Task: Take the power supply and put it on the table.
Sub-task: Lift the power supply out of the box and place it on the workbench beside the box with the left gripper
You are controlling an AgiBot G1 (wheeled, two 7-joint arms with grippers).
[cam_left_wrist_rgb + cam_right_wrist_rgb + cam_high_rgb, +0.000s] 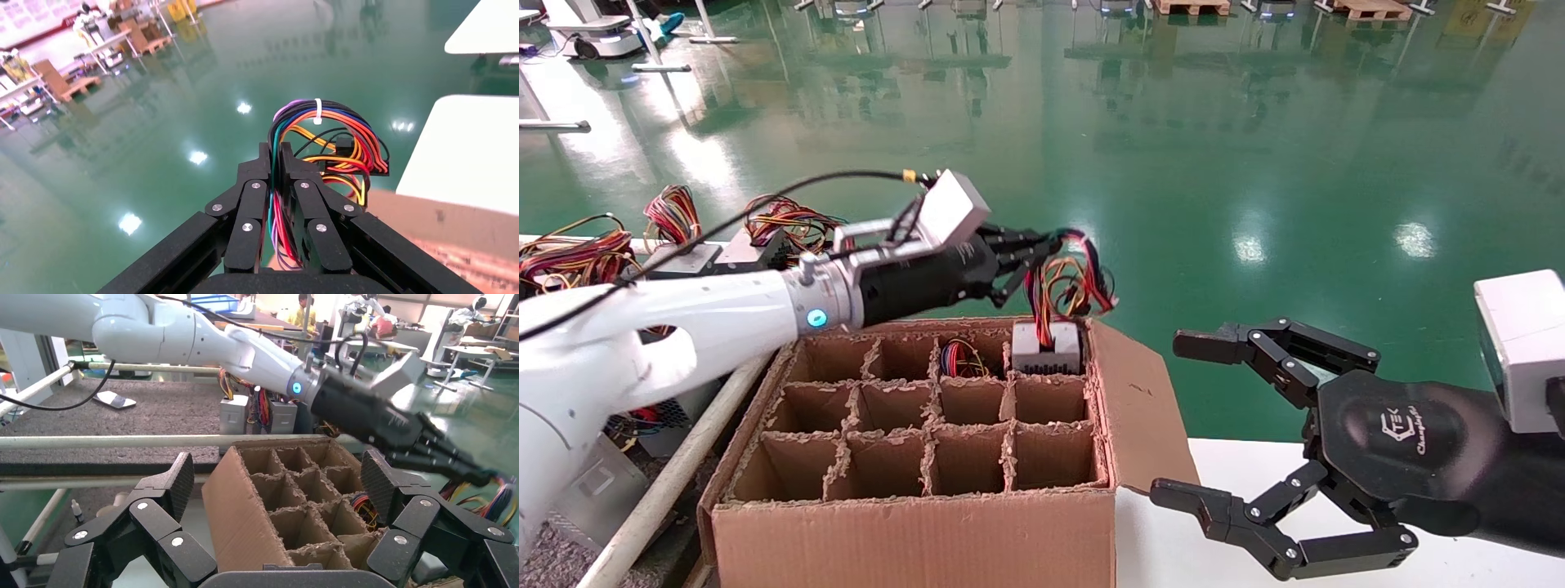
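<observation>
The left gripper is pinched on the wire loop, so the power supply dangles below it, still mostly inside the box, while the right gripper idles spread apart.

The scene is brightly and evenly lit from overhead. The glossy green floor mirrors the ceiling lamps as round white glare spots and, at the far left of the head view, as broad washed-out streaks. Shadows are soft and shallow; the cells of the cardboard box darken only slightly towards their bottoms. In the right wrist view the left gripper and its forearm are smeared by motion blur (the box beside them stays crisp). In the left wrist view the wire bundle is sharp, while the white table glares, nearly featureless.
</observation>
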